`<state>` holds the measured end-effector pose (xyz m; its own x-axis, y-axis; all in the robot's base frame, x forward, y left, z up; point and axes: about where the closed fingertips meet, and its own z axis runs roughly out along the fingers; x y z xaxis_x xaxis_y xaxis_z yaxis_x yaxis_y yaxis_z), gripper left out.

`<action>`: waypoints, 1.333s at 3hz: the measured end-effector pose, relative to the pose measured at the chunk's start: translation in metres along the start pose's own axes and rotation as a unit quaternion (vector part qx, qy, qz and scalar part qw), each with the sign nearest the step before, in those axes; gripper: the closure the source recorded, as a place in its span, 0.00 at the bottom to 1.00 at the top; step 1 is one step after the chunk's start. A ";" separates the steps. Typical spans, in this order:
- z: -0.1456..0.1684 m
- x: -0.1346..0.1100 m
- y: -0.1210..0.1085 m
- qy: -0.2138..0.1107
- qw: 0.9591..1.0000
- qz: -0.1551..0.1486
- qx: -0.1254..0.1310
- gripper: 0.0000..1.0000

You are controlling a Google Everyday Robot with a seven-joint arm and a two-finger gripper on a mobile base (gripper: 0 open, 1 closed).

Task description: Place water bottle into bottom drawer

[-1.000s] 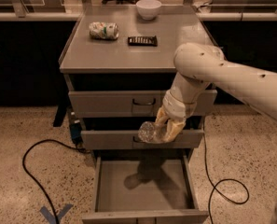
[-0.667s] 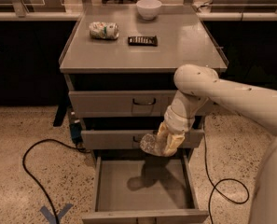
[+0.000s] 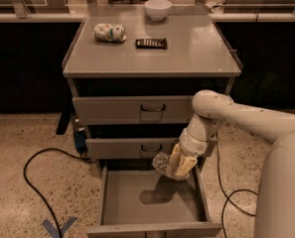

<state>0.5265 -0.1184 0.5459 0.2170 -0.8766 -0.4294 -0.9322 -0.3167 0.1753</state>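
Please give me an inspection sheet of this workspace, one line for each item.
Surface: grey cabinet top, carrying three things.
Job's things: bottle held above the right rear of the open bottom drawer, not yet inside.
Clutter: can on its side, dark bar and bowl, all on the top.
Tool: tool shut on the bottle, over the bottom drawer.
Cables: black cable on the floor at left; another at right.
Surroundings: speckled floor, blue tape mark, dark counters behind.

Smooth white tubular robot arm — rounded joints
Cream-yellow gripper at its tip — above the shallow grey metal bottom drawer.
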 end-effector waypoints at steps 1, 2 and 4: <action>-0.007 0.013 0.000 0.014 0.999 0.025 0.042 1.00; -0.007 0.013 0.000 0.014 0.999 0.025 0.042 1.00; 0.085 0.045 0.014 0.008 0.994 0.097 0.051 1.00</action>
<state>0.4989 -0.1312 0.4533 0.0340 -0.9239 -0.3812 -0.9813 -0.1031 0.1624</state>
